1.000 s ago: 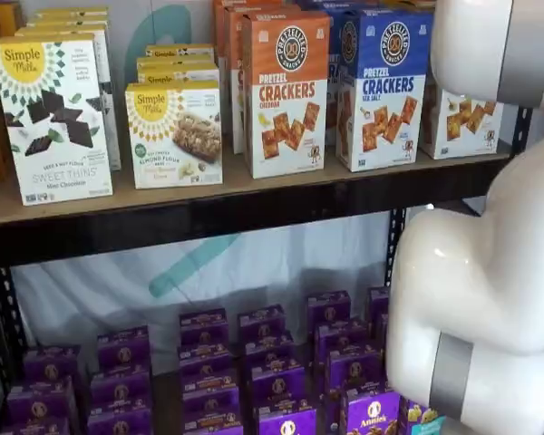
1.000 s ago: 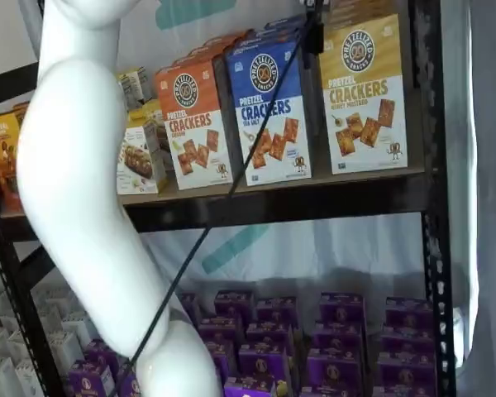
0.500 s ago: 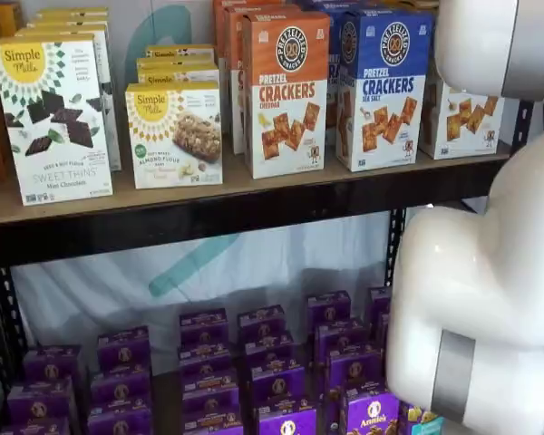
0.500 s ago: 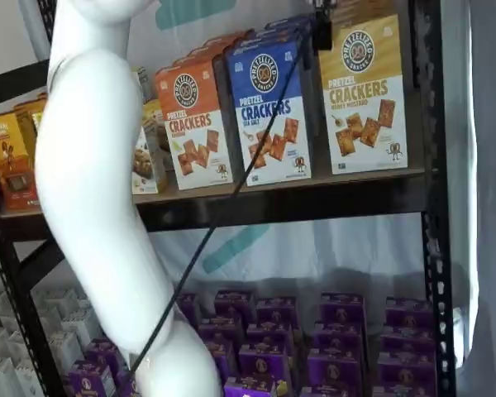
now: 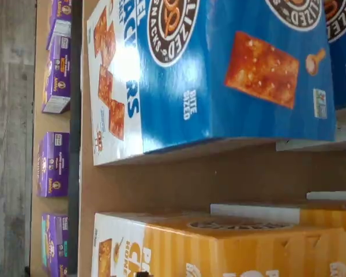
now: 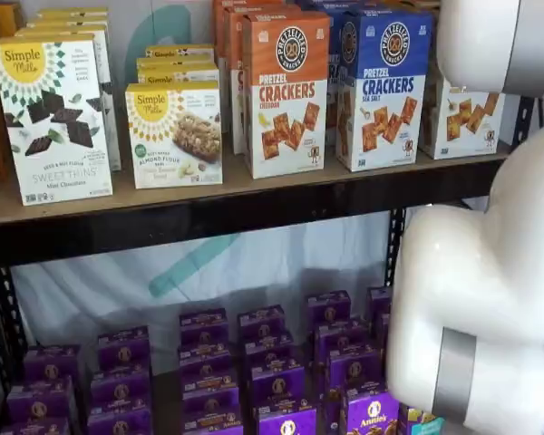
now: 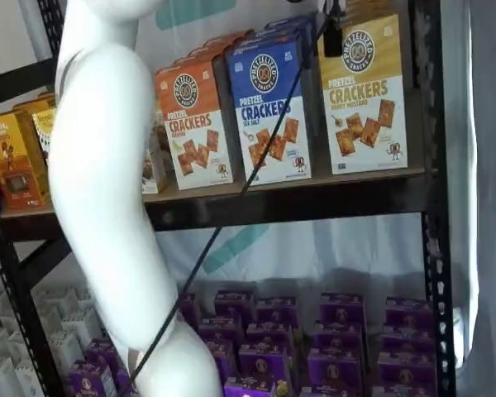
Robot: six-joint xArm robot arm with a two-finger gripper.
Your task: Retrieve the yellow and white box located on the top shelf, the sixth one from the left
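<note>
Fingers: you see only a small black piece of the gripper [image 7: 332,37] at the top edge of a shelf view, in front of the upper left corner of the yellow and white box. Whether there is a gap between the fingers, you cannot tell; nothing shows held in them.

Cable: a thin black cable [image 7: 231,207] runs from that black piece down to the lower left of the frame, crossing the blue box.

Arm: the white arm [image 7: 107,207] fills the left side of this shelf view; in the other one it covers the right edge [image 6: 490,299].

Yellow and white box: in a shelf view it stands upright at the upper right [image 7: 365,99]. The top part is yellow with a round dark logo, the lower front is white, with brown letters "PRETZEL CRACKERS" and square brown crackers printed below. In the other shelf view only its white lower part shows [image 6: 458,122], behind the arm. In the wrist view you see its yellow side and white front [image 5: 219,248].

Place: it is on the top shelf [image 7: 298,198], at the right end, just beside the blue box and apart from it by a narrow gap.

Blue box: same size, "SEA SALT" crackers [image 7: 269,107], also large in the wrist view [image 5: 219,75].

Orange box: next one to the left [image 7: 194,124].

Simple Mills boxes: white, at the left part of the shelf [image 6: 172,136].

Purple boxes: many, on the lower level [image 6: 254,362].
</note>
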